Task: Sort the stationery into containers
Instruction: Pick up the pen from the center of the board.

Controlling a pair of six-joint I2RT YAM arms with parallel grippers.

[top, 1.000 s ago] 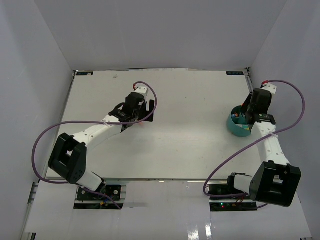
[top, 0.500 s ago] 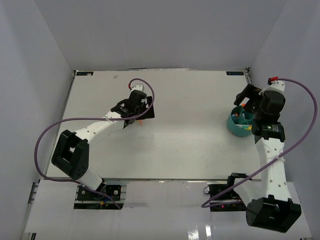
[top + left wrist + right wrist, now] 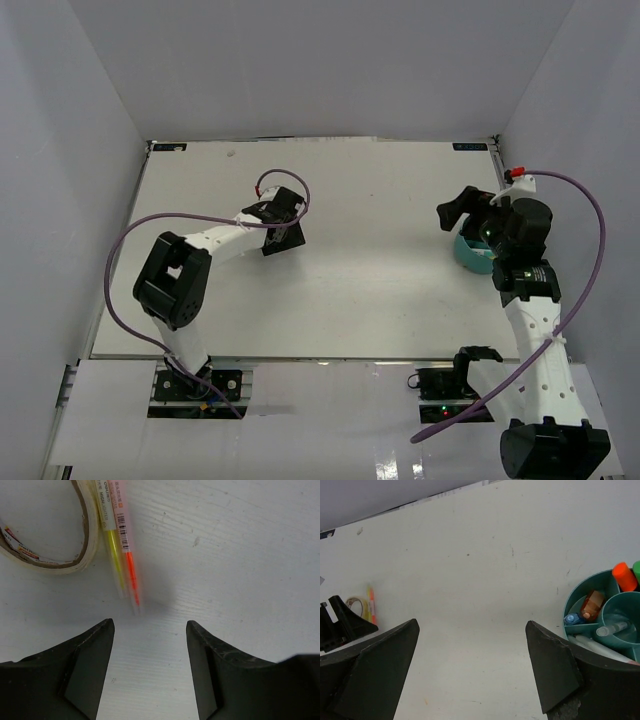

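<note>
Facing pens [image 3: 125, 530] at 12 o'clock, left gripper [image 3: 149, 624] gapes empty; right gripper [image 3: 472, 625] gapes, cup [image 3: 577, 597] at 3 o'clock.

Built of white links [image 3: 225, 237] and black blocky joints [image 3: 172, 283]; trailed by looping purple cables [image 3: 560, 177]; tipped with matte black wedge fingers [image 3: 75, 675].

Materials: my fingers [image 3: 75, 675], matt black plastic; table [image 3: 240, 555], matt white with a fine woodlike grain; highlighters [image 3: 114, 545], clear glossy plastic with paper labels; beige loop [image 3: 89, 535], papery; organiser cup [image 3: 576, 596], smooth teal plastic.
</note>
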